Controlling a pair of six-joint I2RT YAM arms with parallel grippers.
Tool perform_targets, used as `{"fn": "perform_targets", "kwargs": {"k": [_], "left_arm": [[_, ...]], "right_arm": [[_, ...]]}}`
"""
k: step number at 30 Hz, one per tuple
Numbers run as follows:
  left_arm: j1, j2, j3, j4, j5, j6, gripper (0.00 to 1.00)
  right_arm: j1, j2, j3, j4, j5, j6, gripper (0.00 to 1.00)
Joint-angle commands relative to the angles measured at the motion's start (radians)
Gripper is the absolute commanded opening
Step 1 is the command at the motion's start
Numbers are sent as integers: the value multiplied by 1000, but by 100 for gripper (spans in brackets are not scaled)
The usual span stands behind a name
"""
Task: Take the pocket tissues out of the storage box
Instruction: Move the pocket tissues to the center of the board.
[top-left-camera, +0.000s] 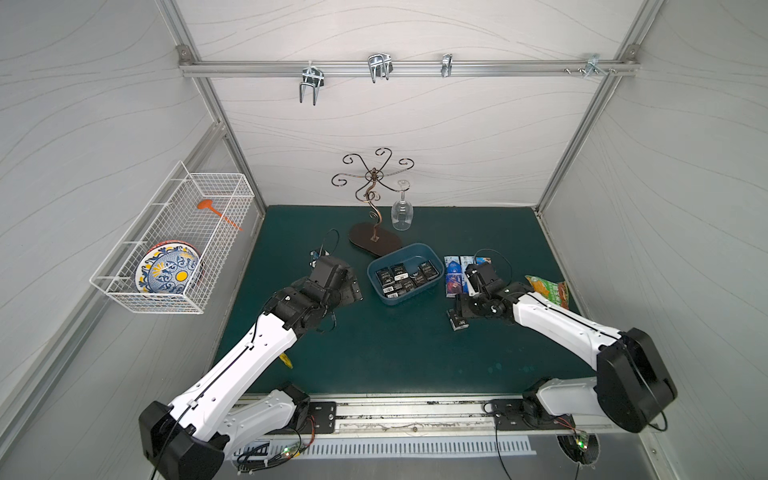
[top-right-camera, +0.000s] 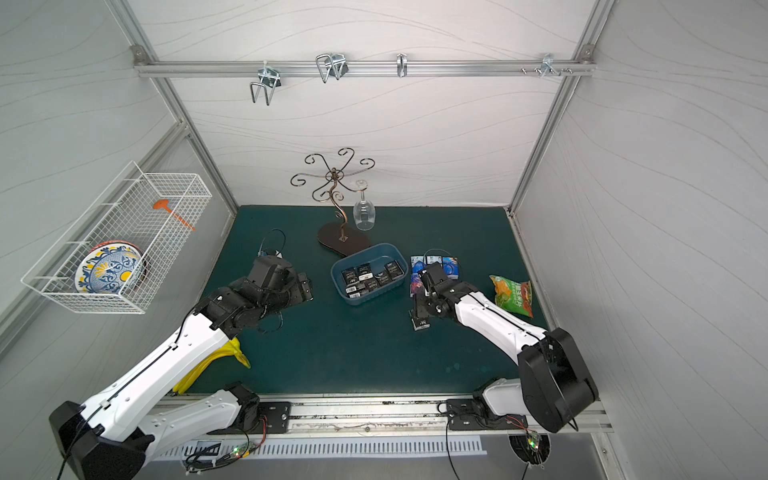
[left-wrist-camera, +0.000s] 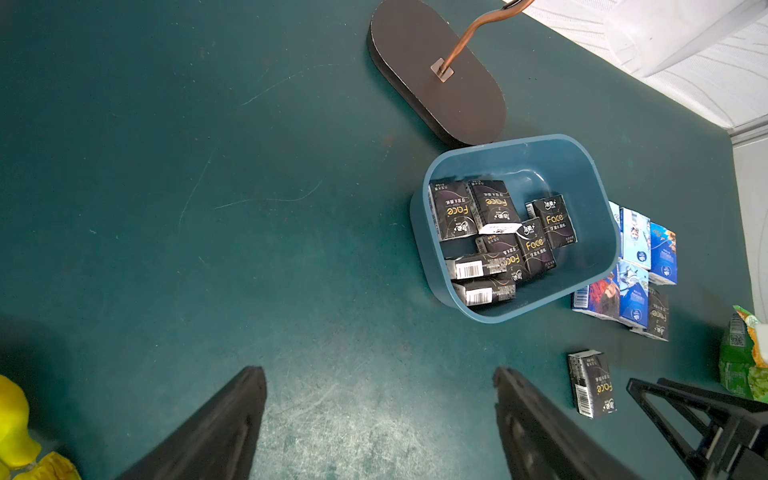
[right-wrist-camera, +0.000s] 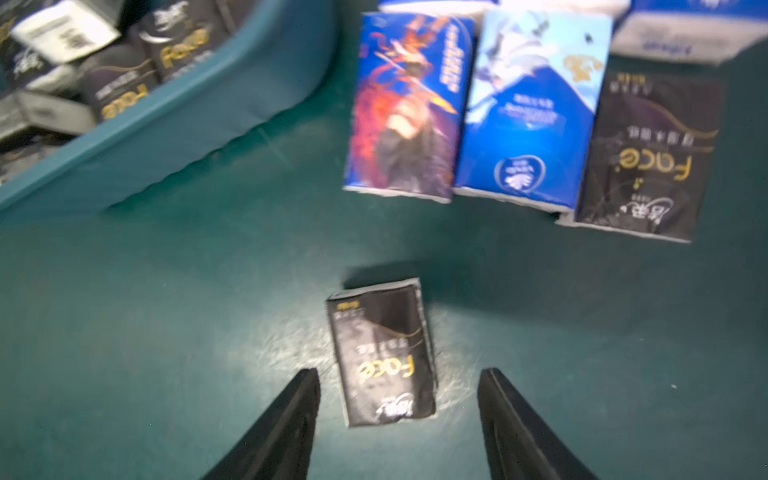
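Note:
The storage box (top-left-camera: 419, 296) (left-wrist-camera: 590, 178), a shallow blue tub, sits mid-table with several black pocket tissues (top-left-camera: 405, 276) (left-wrist-camera: 494, 241) inside. More packs, blue pictured ones and a black one (top-left-camera: 455, 276) (right-wrist-camera: 528, 108), lie in rows on the mat right of the box. A single black pack (top-left-camera: 458, 323) (right-wrist-camera: 384, 353) lies flat on the mat nearer the front. My right gripper (right-wrist-camera: 399, 372) is open just over it, fingers on either side and not touching it. My left gripper (left-wrist-camera: 380, 370) (top-left-camera: 353, 286) hangs open and empty over bare mat left of the box.
A metal glass stand (top-left-camera: 372, 241) with a hanging wine glass (top-left-camera: 402, 214) stands just behind the box. A green-orange snack bag (top-left-camera: 548, 291) lies at the right edge. Something yellow (top-right-camera: 232, 353) shows under the left arm. A wire basket (top-left-camera: 166, 245) hangs on the left wall.

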Motion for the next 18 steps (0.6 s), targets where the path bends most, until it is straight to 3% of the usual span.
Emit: {"fn": "perform_targets", "kwargs": {"k": [1,12,18], "left_arm": [[-3,-7,40,33,-2,4,90],[-2,-19,40,22,-10,-2,90],[-3,-26,37,16,-15,1,90]], "right_arm": [[-23,20,-44,81,-135,-32,67],[-17,134,-78,186,-193,-34,67],[23,189,-56,165,-80,0,60]]}}
